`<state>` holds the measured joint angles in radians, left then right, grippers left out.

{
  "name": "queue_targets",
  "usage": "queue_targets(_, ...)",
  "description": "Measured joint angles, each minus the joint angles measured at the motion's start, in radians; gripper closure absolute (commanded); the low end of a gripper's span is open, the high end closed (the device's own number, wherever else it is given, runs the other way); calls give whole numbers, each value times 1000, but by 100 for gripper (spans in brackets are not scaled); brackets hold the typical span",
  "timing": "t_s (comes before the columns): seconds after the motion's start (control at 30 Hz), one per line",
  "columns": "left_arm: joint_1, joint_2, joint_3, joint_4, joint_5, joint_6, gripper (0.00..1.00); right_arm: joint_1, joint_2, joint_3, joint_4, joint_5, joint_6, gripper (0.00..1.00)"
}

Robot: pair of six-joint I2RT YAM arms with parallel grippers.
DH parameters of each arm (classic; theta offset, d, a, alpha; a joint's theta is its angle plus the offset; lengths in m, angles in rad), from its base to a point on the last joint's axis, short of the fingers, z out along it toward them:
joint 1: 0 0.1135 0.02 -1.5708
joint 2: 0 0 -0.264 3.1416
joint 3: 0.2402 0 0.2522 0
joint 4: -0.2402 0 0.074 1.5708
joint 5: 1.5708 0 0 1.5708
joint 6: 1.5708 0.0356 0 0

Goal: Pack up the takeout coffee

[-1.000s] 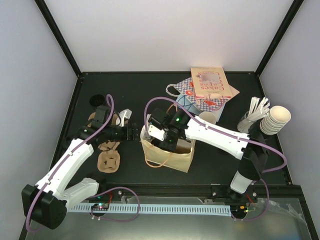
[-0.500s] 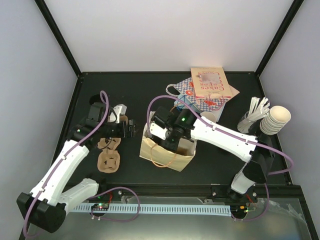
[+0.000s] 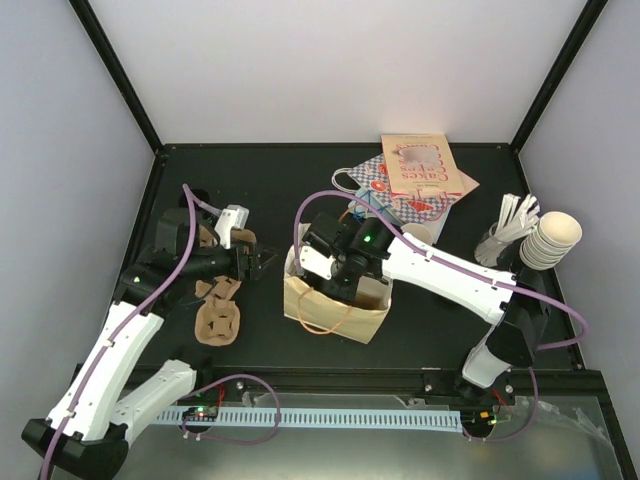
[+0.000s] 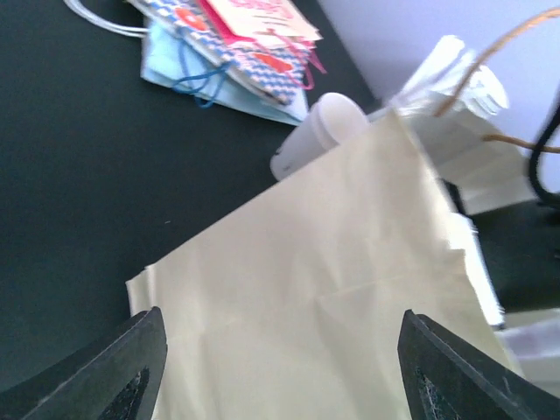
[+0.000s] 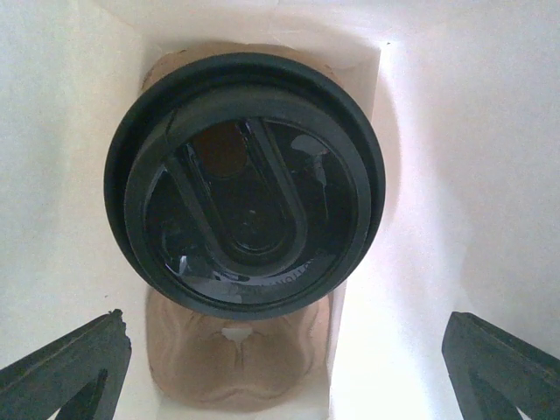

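The takeout coffee (image 5: 245, 184) stands upright beyond the right gripper (image 5: 284, 337), whose fingers (image 5: 66, 372) are wide apart. Its lid faces them and the cup body is hidden. The left gripper (image 4: 282, 315) is also wide, with the paper bag (image 4: 350, 245) ahead.

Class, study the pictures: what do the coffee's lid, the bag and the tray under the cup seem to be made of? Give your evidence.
Lid: likely plastic, glossy black, with sharp reflections and moulded ridges.
Bag: paper, matte tan, with creases and fold lines.
Tray: probably moulded pulp cardboard, dull brown and rough-looking.
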<state>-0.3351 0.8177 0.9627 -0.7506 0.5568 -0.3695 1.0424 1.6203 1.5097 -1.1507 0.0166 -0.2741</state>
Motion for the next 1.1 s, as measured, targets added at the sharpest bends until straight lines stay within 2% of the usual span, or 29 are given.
queue_targets(0.4, 0, -16, 0, 98, 188, -25, 28, 0, 2, -20, 7, 6, -1, 0)
queue_targets(0.8, -24, 48, 0, 115, 234, -37, 35, 3, 19, -25, 8, 12, -6, 0)
queue_targets(1.1, -51, 69, 0, 96, 233, -28, 46, 19, 19, -24, 9, 27, -8, 0)
